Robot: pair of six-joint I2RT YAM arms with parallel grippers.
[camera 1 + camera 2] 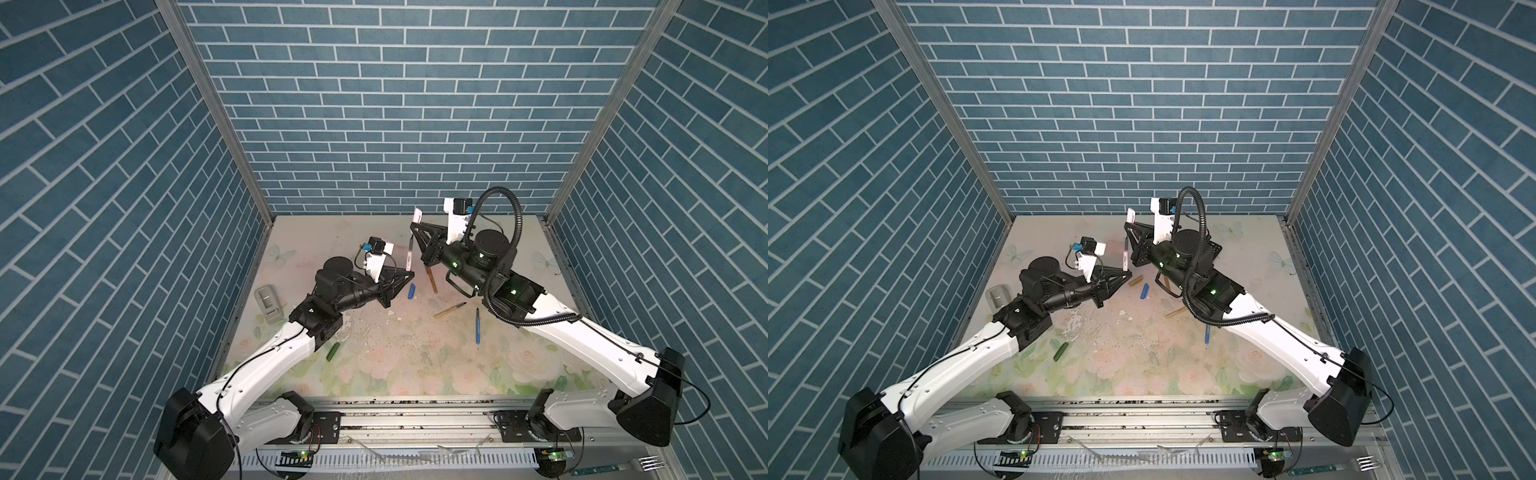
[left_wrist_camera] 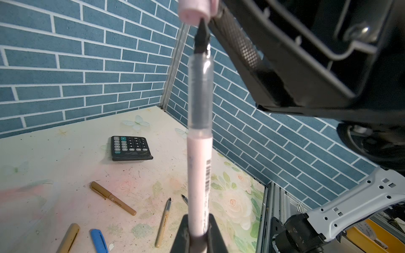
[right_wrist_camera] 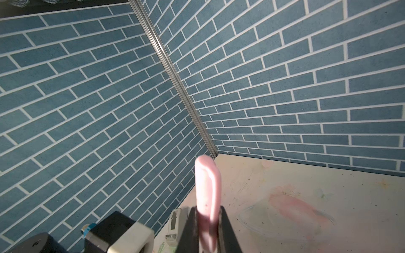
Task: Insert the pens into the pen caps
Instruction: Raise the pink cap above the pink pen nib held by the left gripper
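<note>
My left gripper [image 1: 410,275] [image 1: 1128,274] [image 2: 199,216] is shut on the white-pink pen [image 1: 409,253] [image 1: 1124,254] [image 2: 198,164]. It holds the pen upright by the barrel end, with the dark tip up. Just above, my right gripper [image 1: 414,227] [image 1: 1126,226] [image 3: 207,208] is shut on the pale pink cap [image 1: 417,216] [image 1: 1131,216] [image 2: 194,8] [image 3: 207,181]. In the left wrist view the pen's tip meets the edge of the cap's open mouth. Loose on the table lie a blue cap [image 1: 412,291] [image 2: 99,241], a tan cap [image 1: 1136,281] [image 2: 69,237], a green cap [image 1: 333,351], a tan pen [image 1: 449,310], a blue pen [image 1: 478,326] and a brown pen [image 1: 432,282] [image 2: 112,198].
A black calculator [image 2: 130,147] lies toward the back right corner. A grey stapler-like block [image 1: 268,303] [image 3: 174,225] sits by the left wall. A metal fork [image 1: 648,462] rests beyond the front rail. Blue brick walls close in three sides.
</note>
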